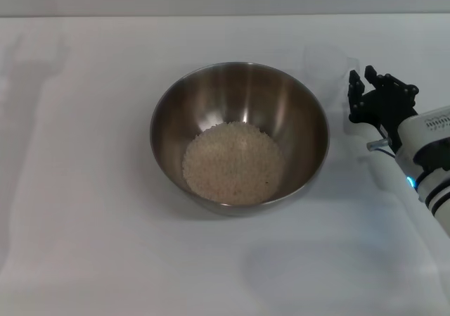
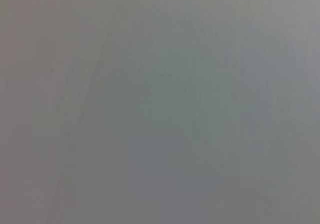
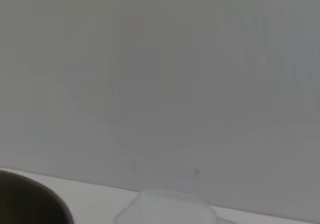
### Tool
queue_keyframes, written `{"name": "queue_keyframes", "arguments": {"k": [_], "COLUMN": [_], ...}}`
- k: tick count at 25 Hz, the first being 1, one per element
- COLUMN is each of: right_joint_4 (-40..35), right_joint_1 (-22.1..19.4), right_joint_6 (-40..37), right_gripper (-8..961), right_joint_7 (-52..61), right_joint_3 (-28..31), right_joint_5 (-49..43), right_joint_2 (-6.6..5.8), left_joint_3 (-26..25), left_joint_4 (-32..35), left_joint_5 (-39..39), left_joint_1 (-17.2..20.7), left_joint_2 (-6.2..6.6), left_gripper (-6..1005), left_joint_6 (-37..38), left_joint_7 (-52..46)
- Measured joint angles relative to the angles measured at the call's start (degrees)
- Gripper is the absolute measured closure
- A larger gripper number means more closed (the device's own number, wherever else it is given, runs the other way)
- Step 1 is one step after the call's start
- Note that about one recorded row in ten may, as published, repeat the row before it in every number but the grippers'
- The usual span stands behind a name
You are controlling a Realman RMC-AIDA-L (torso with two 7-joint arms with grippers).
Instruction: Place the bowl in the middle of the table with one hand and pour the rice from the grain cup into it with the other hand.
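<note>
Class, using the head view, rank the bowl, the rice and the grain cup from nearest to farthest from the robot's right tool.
1. grain cup: on the right side, just beside the right tool.
2. bowl: in the centre, with its right rim facing the tool.
3. rice: in the bowl's bottom, farther left.
</note>
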Motion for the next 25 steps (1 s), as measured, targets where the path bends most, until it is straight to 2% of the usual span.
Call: {"name": "queue_keyframes", "arguments": {"k": [6, 7, 8, 9, 10, 12, 14, 17, 19, 20, 21, 22, 25], "right_joint_4": [0.59, 0.9, 0.9, 1.04, 1.04, 0.59, 0.17, -2.37, -3.11, -4.49, -4.49, -5.65, -6.73], "right_joint_1": [-1.9, -3.0, -3.0, -3.93, -3.93, -4.26, -4.17, -1.9, -1.07, 0.82, 0.82, 2.64, 4.32], "right_joint_6": [-5.3, -8.83, -8.83, -13.58, -13.58, -20.58, -23.22, -32.06, -33.29, -35.27, -35.27, -36.59, -37.24], "right_gripper": [688, 681, 674, 667, 660, 646, 632, 611, 597, 571, 545, 519, 441], "right_joint_7": [0.01, 0.02, 0.02, 0.02, 0.02, 0.04, 0.06, 0.82, 1.24, 2.01, 2.01, 2.17, 2.19], "right_joint_3": [-2.63, -3.12, -3.12, -3.53, -3.53, -3.26, -3.06, -0.83, 0.34, 3.09, 3.09, 6.17, 8.83], "right_joint_5": [-0.04, -0.1, -0.1, -0.21, -0.21, -0.24, -0.11, 0.33, 0.36, 0.37, 0.37, 0.39, 0.4], "right_joint_2": [0.0, 0.0, 0.0, -0.11, -0.11, -0.27, -0.31, -0.41, -0.43, -0.43, -0.43, -0.47, -0.56], "left_joint_3": [0.0, 0.0, 0.0, 0.0, 0.0, 0.0, 0.0, 0.1, 0.19, 0.26, 0.26, 0.32, 0.45], "left_joint_4": [0.0, 0.18, 0.18, 0.5, 0.5, 1.24, 1.46, 3.86, 4.55, 5.67, 5.67, 6.15, 7.29], "left_joint_5": [0.0, 0.0, 0.0, 0.0, 0.0, 0.0, 0.0, -0.02, 0.01, 0.0, 0.0, 0.0, 0.0], "left_joint_1": [0.73, 1.0, 1.0, 1.31, 1.31, 1.73, 1.79, 2.06, 2.14, 2.4, 2.4, 2.54, 2.8], "left_joint_2": [-0.09, -0.19, -0.19, -0.28, -0.28, -0.41, -0.42, -0.73, -0.96, -1.51, -1.51, -1.82, -2.26], "left_gripper": [189, 189, 189, 189, 189, 189, 189, 189, 189, 189, 189, 189, 189], "left_joint_6": [0.05, 0.05, 0.05, 0.01, 0.01, -0.15, -0.14, 0.27, 0.53, 1.5, 1.5, 2.14, 2.98], "left_joint_7": [0.0, 0.11, 0.11, 0.18, 0.18, 0.24, 0.26, 0.87, 1.22, 2.32, 2.32, 2.93, 4.08]}}
